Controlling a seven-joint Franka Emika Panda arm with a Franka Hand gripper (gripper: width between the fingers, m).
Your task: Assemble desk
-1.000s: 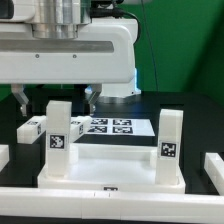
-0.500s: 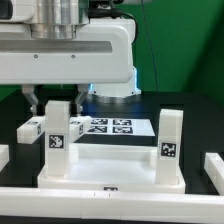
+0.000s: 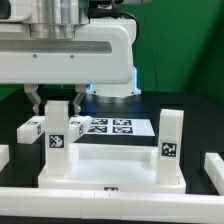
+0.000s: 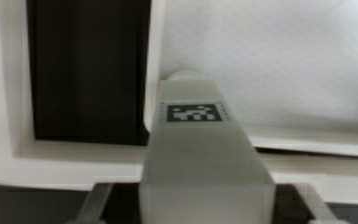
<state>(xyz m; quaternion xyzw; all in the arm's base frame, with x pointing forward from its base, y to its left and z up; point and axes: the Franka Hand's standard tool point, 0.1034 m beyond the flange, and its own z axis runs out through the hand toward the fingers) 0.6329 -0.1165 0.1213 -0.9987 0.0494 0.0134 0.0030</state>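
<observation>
Green backdrop is closing off the room behind a dark, matte desk. Lying on it near the front is the white tabletop, rim up, with 2 tagged legs standing upright on it: the gripped leg toward the exterior view's left and the free leg toward its right. The tool is hanging straight down from the white arm and is clenching the gripped leg's upper end, with 1 finger on each side. The marker board is lying behind the tabletop, and a loose leg is lying on its side just beside the board. A white rail is running along the front edge.
</observation>
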